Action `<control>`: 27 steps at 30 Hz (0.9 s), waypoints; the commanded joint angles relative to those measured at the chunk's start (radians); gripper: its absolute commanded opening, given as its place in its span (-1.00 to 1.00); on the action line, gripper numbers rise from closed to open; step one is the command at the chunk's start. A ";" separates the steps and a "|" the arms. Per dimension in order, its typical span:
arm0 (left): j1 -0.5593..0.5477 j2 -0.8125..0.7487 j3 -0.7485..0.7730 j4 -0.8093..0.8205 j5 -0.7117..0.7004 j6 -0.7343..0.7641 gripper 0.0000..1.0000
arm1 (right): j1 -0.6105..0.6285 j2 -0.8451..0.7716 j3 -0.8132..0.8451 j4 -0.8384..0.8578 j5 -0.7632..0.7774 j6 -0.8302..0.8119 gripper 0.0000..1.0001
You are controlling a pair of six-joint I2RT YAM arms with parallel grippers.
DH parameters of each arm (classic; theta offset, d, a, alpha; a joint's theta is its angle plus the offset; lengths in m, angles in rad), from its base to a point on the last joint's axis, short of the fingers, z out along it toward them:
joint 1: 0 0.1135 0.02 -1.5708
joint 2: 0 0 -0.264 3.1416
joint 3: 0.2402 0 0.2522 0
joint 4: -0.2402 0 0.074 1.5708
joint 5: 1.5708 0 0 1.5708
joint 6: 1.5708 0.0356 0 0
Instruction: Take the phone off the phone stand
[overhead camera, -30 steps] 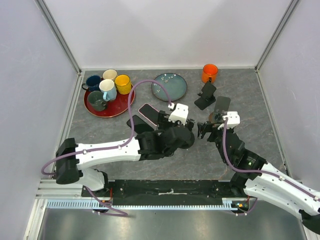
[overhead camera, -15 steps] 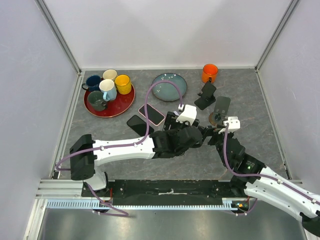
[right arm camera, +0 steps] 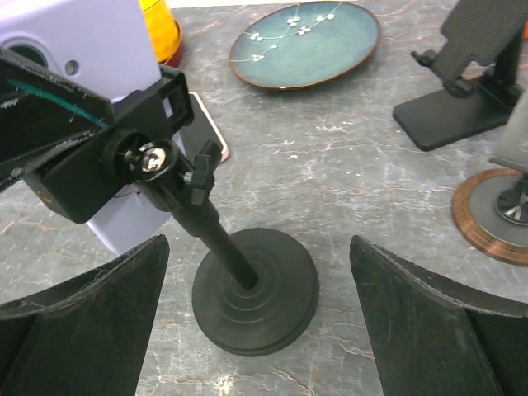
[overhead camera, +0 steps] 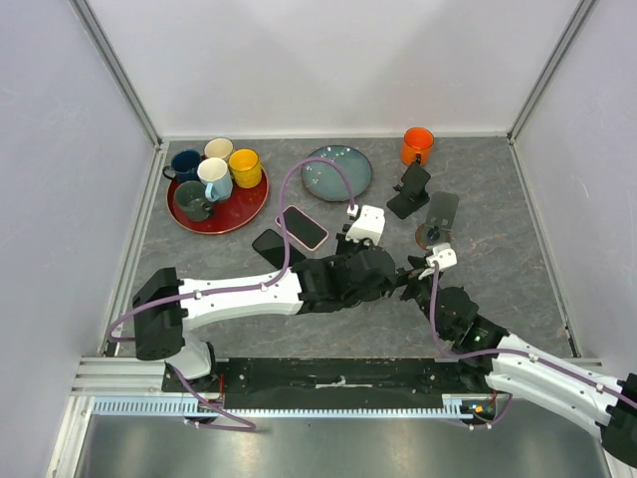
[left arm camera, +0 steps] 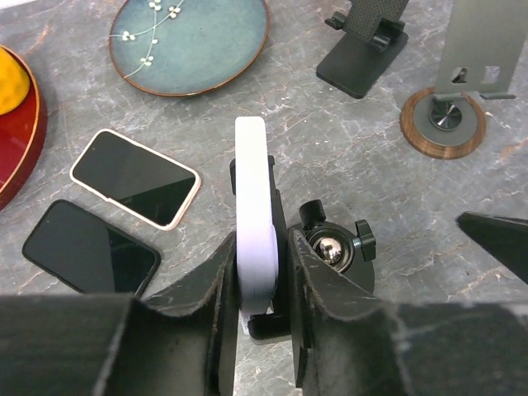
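Note:
In the left wrist view the phone (left arm camera: 252, 206), pale lilac and seen edge-on, stands upright in the black phone stand (left arm camera: 330, 247) with its ball joint. My left gripper (left arm camera: 262, 247) is shut on the phone: one finger lies against its face, the other against the cradle behind it. From the right wrist view, the stand's stem rises out of a round black base (right arm camera: 280, 313), and the phone (right arm camera: 78, 37) shows at upper left. My right gripper (right arm camera: 257, 256) is open, its fingers wide on either side of the base without touching it.
Two phones lie flat left of the stand, one pink-edged (left arm camera: 136, 177) and one black (left arm camera: 89, 247). A teal plate (left arm camera: 191, 41), a folding black stand (left arm camera: 363, 49) and a round-footed stand (left arm camera: 450, 120) are behind. A red tray (overhead camera: 249, 214) of mugs and an orange mug (overhead camera: 417, 145) sit at the back.
My left arm has stayed at the stand and its jaws have come together around the phone. The right arm has drawn back and lower, toward the stand's base, still open.

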 commanded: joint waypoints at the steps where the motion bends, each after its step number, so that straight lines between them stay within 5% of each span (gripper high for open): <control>1: 0.005 -0.086 -0.060 0.125 0.045 0.080 -0.51 | 0.002 0.051 -0.052 0.250 -0.114 -0.051 0.96; 8: 0.008 -0.108 -0.096 0.148 0.088 0.082 -0.64 | 0.002 0.259 -0.089 0.484 -0.228 -0.052 0.96; 17: 0.007 -0.114 -0.113 0.134 0.102 0.042 -0.67 | 0.002 0.558 -0.074 0.782 -0.113 -0.029 0.91; 27: 0.007 -0.114 -0.111 0.123 0.127 0.002 -0.84 | 0.002 0.839 -0.027 1.089 -0.071 -0.034 0.61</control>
